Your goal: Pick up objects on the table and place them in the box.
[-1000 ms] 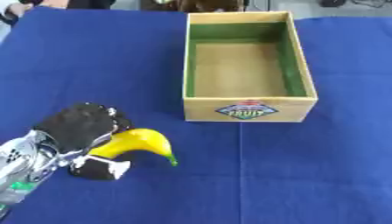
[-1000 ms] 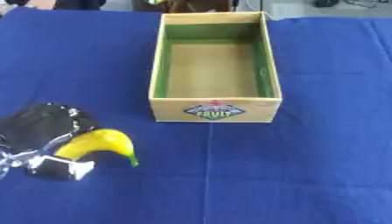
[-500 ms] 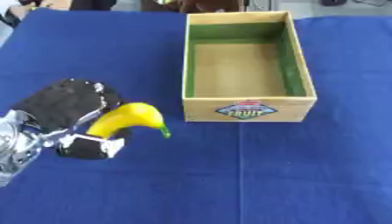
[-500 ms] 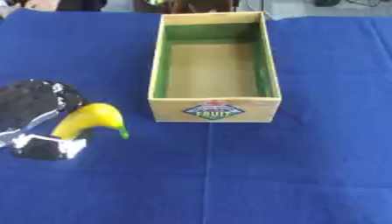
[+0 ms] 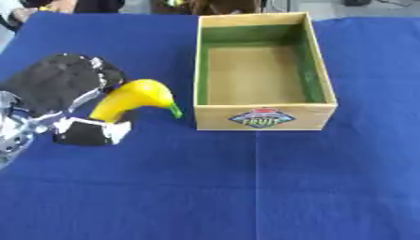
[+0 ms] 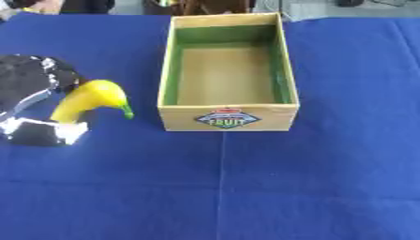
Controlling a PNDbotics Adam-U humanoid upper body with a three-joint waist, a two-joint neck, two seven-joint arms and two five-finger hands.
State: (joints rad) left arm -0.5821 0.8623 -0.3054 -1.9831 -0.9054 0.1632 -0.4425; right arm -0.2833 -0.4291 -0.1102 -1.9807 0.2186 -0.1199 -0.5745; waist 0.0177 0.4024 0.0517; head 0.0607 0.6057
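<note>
- Left eye view: left hand (image 5: 62,86) comes in from the left edge, black fingers curled over the top of a yellow banana (image 5: 131,97) and a thumb piece under its near end, so it is pinching the fruit.
- Banana's long axis runs from near-left up to far-right, with its green stem tip pointing right and down toward the box (image 5: 262,117).
- Fruit sits in the hand just left of the box's left wall, close to its near-left corner; it is clear of the blue counter (image 5: 246,187).
- Box is wooden with a green-lined inside, its long side running near to far, a fruit label on the near wall, and nothing visible in it.
- Coming move, as I judge it, turns on this: the opening lies to the right and slightly far of the held banana, and the left wall stands between them, so the fruit must pass over that wall.
- Right eye view: same grasp shows, with the stem tip near the box's left wall but apart from it.
- Right hand shows in neither view, so the left hand is the only one near the box.
- Counter right of and nearer than the box shows only blue cloth.
</note>
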